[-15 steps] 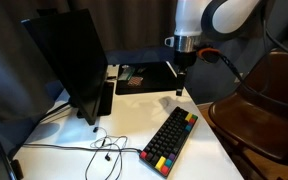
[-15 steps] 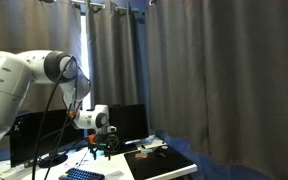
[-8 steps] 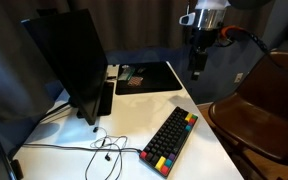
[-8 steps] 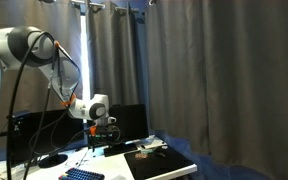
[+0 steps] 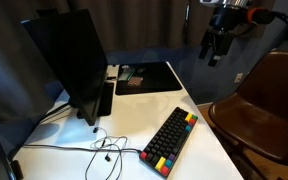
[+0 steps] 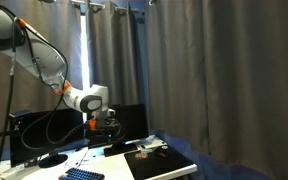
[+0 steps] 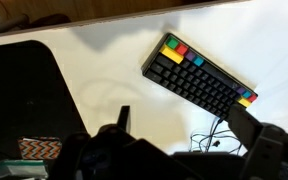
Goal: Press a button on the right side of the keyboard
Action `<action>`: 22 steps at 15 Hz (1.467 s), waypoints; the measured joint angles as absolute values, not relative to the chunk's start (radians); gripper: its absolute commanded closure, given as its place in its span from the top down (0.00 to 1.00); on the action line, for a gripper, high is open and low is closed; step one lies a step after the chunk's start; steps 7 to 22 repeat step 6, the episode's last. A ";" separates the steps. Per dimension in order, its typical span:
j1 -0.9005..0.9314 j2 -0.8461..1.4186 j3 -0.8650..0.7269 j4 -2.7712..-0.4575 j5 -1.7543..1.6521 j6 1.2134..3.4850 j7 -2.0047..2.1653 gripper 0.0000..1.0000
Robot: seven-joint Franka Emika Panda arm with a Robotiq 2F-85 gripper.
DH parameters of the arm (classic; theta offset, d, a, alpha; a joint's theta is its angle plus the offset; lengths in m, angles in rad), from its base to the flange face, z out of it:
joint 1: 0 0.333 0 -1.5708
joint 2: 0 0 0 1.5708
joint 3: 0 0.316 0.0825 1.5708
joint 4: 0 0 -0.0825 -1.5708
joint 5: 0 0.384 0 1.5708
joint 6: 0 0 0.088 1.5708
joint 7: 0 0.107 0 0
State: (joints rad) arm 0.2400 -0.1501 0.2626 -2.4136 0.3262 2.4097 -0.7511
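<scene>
My pincer (image 5: 215, 47) has gone up and hangs wide open, high above the keyboard (image 5: 171, 140) on the desk (image 5: 134, 115). Coming down from there, I might miss its right end or push many keys.

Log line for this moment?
claw: open, empty, high, away from keyboard | keyboard: untouched | press: not done

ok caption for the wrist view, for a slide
Tool hovering above the keyboard on a white table, cables beside it
</scene>
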 measured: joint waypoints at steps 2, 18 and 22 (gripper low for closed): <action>0.242 -0.174 0.254 -2.430 0.333 2.406 -0.765 1.00; 0.247 -0.178 0.253 -2.434 0.333 2.406 -0.765 1.00; 0.247 -0.178 0.253 -2.434 0.333 2.406 -0.765 1.00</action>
